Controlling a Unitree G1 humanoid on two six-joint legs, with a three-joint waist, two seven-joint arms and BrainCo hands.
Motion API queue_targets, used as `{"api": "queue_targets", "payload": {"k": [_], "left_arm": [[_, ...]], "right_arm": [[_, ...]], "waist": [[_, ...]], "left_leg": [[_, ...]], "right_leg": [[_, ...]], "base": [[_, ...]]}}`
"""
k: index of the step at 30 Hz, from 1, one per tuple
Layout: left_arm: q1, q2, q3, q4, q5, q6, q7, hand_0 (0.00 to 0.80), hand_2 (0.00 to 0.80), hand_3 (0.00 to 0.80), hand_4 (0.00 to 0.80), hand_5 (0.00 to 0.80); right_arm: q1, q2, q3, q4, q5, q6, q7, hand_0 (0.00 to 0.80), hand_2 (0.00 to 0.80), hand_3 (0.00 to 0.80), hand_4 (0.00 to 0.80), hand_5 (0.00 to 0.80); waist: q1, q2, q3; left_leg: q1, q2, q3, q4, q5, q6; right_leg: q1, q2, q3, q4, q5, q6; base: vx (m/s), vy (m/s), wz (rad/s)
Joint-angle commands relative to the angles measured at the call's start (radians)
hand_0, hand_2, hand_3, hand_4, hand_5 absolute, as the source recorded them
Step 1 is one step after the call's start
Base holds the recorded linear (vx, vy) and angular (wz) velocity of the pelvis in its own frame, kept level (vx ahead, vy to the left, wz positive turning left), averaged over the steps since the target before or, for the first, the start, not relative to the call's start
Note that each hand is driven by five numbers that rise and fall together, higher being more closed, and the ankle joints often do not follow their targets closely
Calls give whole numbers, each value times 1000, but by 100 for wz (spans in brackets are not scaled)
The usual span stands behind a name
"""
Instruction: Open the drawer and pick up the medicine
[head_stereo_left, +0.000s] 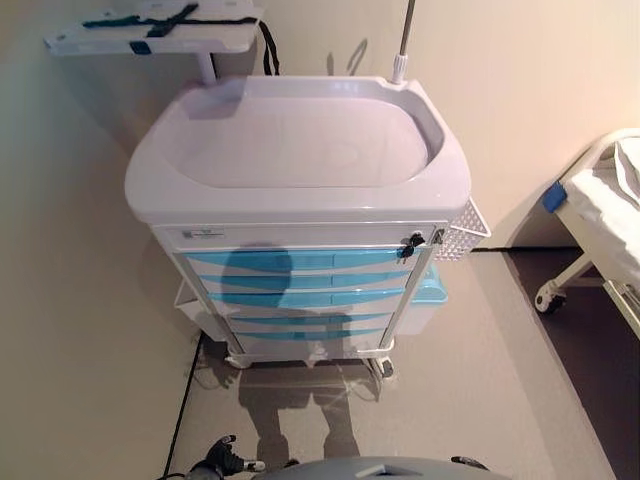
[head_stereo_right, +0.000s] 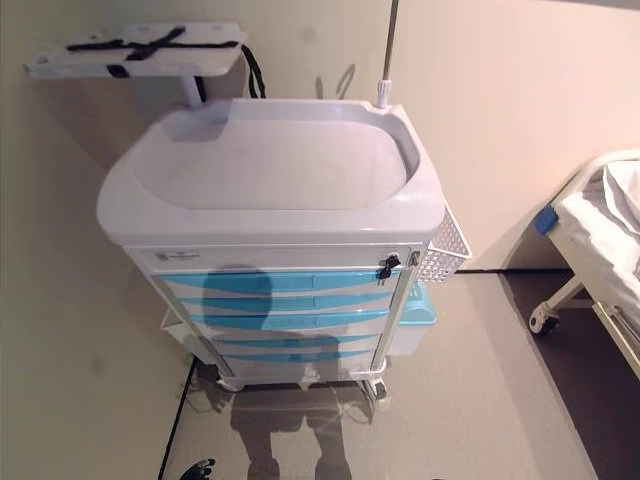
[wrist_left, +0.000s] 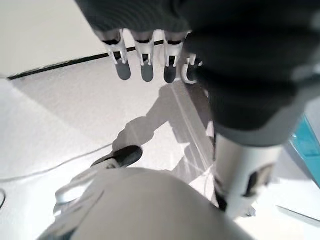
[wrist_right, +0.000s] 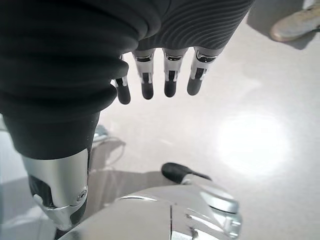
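Upper left of the left eye view: a side shelf carrying black straps. Centre: a medical cart with a bare, recessed top and a stack of blue-fronted drawers, all closed; a lock with key sits at the right end of the top drawer, with a white wire basket just beside it on the cart's side. Far right: the corner of a bed. The medicine is not visible; it is presumably inside a closed drawer, though which one cannot be told.

Left hand and right hand: each hangs low beside the robot, fingers straight and relaxed, holding nothing, well apart from the cart.

Step in hand: walking up to the cart. Done well, one hand then rises to a drawer front, hooks its fingers squarely at mid-width and pulls straight out, so the wheeled cart neither rolls nor twists.
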Motion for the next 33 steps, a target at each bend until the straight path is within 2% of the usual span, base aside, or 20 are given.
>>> {"api": "queue_targets", "payload": {"k": [1, 11, 21, 26, 28, 29, 33], "left_arm": [[-52, -20, 26, 22, -60, -22, 2, 0, 0, 0, 0, 0], [-122, -13, 48, -65, -200, -63, 25, 0, 0, 0, 0, 0], [-217, -3, 34, -233, -353, -112, 63, 0, 0, 0, 0, 0], [-248, 10, 18, -379, -460, -132, 53, 0, 0, 0, 0, 0], [-252, 10, 16, -394, -477, -133, 47, 0, 0, 0, 0, 0], [-257, 8, 12, -463, -543, -133, 34, 0, 0, 0, 0, 0], [-275, -13, 10, -559, -678, -137, 4, 0, 0, 0, 0, 0]], "right_arm": [[-71, -17, 25, -8, 3, -19, -19, 0, 0, 0, 0, 0], [-144, -36, 46, -53, 32, -42, -38, 0, 0, 0, 0, 0], [-216, -59, 72, -114, 59, -65, -65, 0, 0, 0, 0, 0], [-226, -79, 61, -152, 79, -74, -79, 0, 0, 0, 0, 0], [-226, -81, 59, -157, 84, -76, -77, 0, 0, 0, 0, 0], [-224, -88, 51, -174, 93, -76, -82, 0, 0, 0, 0, 0], [-214, -99, 51, -196, 88, -72, -77, 0, 0, 0, 0, 0]], "waist": [[1, -23, 47], [2, -3, 122], [0, -7, 206], [-4, -12, 235], [-6, -14, 234], [-10, -16, 237], [-22, -22, 227]], "left_leg": [[-60, -43, -4, 31, -21, 30], [-222, -73, 11, 106, -10, 50], [-396, -97, 18, 212, -8, 61], [-508, -109, 20, 316, -32, 72], [-530, -110, 21, 339, -36, 72], [-586, -116, 20, 392, -50, 74], [-674, -119, 24, 485, -78, 74]], "right_leg": [[-97, -41, 15, 58, 43, 90], [-283, -61, 42, 167, 53, 89], [-462, -96, 58, 276, 43, 86], [-565, -108, 62, 373, 21, 78], [-583, -110, 61, 388, 18, 77], [-625, -114, 61, 425, 12, 74], [-700, -114, 64, 485, 0, 67]], "base": [[-120, 48, -8], [-100, 58, -7], [-88, 57, 0], [-74, 34, 7], [-65, 13, 7], [-104, 16, 7], [-70, 17, 11]]}}
